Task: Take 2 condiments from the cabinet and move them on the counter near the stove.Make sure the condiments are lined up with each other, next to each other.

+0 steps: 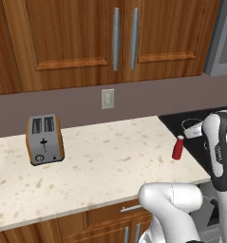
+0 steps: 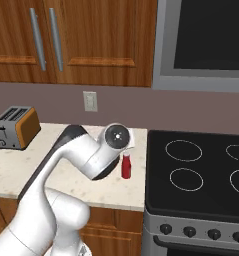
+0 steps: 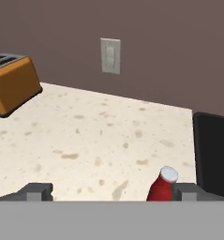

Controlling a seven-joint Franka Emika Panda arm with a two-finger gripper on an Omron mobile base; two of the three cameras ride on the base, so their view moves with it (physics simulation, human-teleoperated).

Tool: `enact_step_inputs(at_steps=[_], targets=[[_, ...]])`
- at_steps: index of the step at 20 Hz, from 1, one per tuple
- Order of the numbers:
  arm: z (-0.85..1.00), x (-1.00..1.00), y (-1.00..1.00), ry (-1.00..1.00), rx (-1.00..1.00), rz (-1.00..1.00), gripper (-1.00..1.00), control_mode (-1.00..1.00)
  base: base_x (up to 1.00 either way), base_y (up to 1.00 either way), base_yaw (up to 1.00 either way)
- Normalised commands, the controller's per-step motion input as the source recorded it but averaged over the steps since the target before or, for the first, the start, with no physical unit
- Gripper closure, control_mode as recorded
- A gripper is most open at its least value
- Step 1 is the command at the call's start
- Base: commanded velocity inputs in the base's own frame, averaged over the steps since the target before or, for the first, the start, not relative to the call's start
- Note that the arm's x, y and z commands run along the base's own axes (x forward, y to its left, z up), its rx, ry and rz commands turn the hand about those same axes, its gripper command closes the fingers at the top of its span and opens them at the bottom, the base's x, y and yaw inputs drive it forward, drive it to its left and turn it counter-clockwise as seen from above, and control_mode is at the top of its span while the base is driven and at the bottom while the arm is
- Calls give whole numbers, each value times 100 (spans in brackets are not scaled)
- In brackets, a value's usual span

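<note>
Now: one bottle down, one unclear

Plainly, the red bottle (image 1: pixel 178 148) stands upright on the bench (image 1: pixel 100 161), at the right of the left base view, close to the bench's right edge and just beside the stove (image 2: pixel 201 175). In the hand view it sits at lower centre-right, its pale cap tilted toward the right fingertip, with the end effector (image 3: pixel 112 192) spread wide and holding nothing; the bottle lies between the two tips, nearer the right one, and I cannot tell whether it touches.

By my judgement the first half of the task looks done: one condiment is out on the bench next to the stove.

A whitish thing (image 1: pixel 193 129) shows right of the red bottle in the left base view, over the black cooktop and partly behind the arm; it may be the second bottle, but too little shows to say. If not, it must yet be fetched from a cabinet (image 1: pixel 67 38), then lined up.

A toaster (image 1: pixel 44 139) stands well apart at the left.
</note>
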Motion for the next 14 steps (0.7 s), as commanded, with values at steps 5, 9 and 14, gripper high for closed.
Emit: enact_step_inputs(at_steps=[5,9,14], targets=[[96,-68,79,0,0,-15,-100,-100,0,0,0],[93,-76,59,6,0,-18,-100,-100,0,0,0],[88,-67,23,16,3,-20,-100,-100,0,0,0]])
